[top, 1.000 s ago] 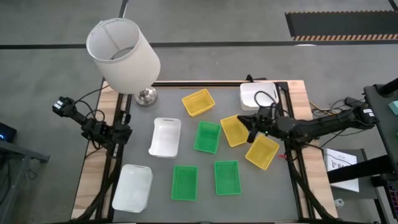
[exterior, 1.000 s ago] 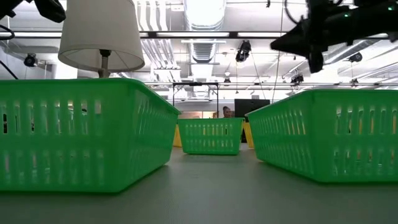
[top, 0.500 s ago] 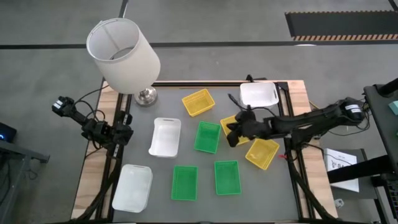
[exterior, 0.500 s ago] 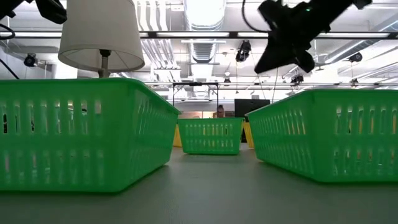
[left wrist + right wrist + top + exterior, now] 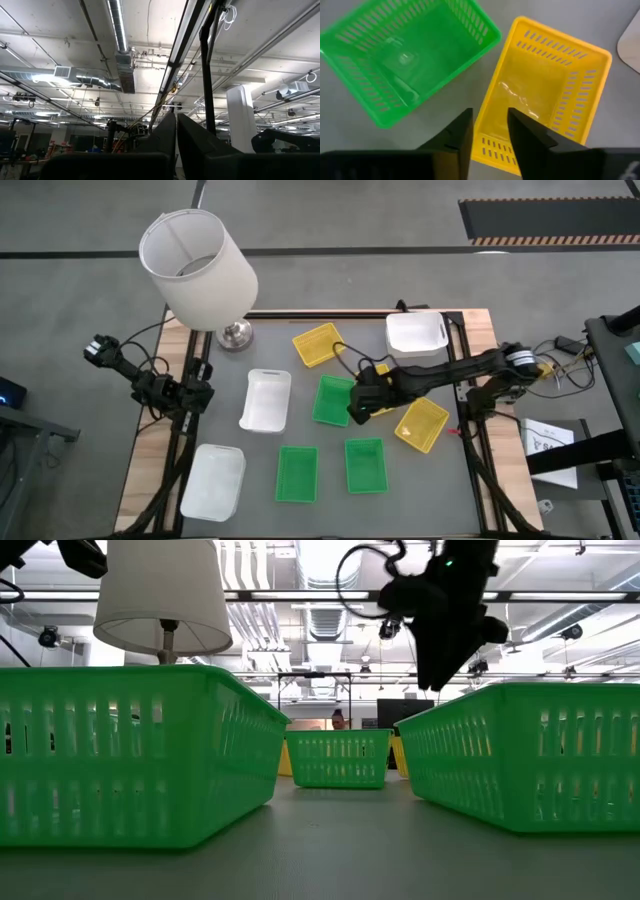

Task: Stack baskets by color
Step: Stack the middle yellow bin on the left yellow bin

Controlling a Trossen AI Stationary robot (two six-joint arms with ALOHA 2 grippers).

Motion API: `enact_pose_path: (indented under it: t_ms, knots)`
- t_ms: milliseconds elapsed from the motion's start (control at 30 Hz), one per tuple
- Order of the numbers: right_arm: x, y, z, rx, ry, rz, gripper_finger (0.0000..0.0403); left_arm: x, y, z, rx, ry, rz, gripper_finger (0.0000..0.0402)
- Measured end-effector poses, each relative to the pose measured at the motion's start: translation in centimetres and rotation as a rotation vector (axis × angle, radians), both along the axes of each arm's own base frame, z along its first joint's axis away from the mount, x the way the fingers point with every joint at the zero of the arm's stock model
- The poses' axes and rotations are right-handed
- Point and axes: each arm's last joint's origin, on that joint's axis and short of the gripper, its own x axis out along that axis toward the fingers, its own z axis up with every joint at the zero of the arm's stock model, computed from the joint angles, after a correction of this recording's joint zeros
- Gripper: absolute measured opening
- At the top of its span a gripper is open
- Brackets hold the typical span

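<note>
Right wrist view shows the right gripper (image 5: 490, 127) with its fingers (image 5: 461, 131) parted a little and nothing between them, poised over the near rim of a yellow basket (image 5: 547, 95) with a green basket (image 5: 405, 65) just beside it. Seen from above, that right gripper (image 5: 358, 404) hangs near mid-tabletop, between the same green basket (image 5: 333, 399) and the partly hidden yellow one.

Outward from there, a second yellow basket (image 5: 421, 424) lies near the right edge and a third (image 5: 318, 344) farther back. Two more green baskets (image 5: 297, 473) (image 5: 365, 464) sit side by side at the front. White baskets lie well apart: one at the back right (image 5: 416, 334), one left of centre (image 5: 266, 400), one at the front left corner (image 5: 213, 481). A lamp (image 5: 200, 268) stands at the back left.

The left gripper (image 5: 176, 131), fingers pressed shut and empty, waits off the tabletop's left edge.

All nine baskets appear to lie singly, so no stack looks begun; the whole sorting remains.
</note>
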Motion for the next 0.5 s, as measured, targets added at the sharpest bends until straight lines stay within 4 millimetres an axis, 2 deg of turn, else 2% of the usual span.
enact_pose_path:
  t_ms: [233, 500]
  knots:
    - [2.3, 0.4, -1.6, 0.041, 0.120, 0.031, 0.0164, 0.0, 0.0, 0.0, 0.000, 0.000, 0.000, 0.0001]
    - [3.4, 0.0, -3.1, 0.081, 0.178, 0.056, 0.0167, 0.0, 0.0, 0.0, 0.000, 0.000, 0.001, 0.0001]
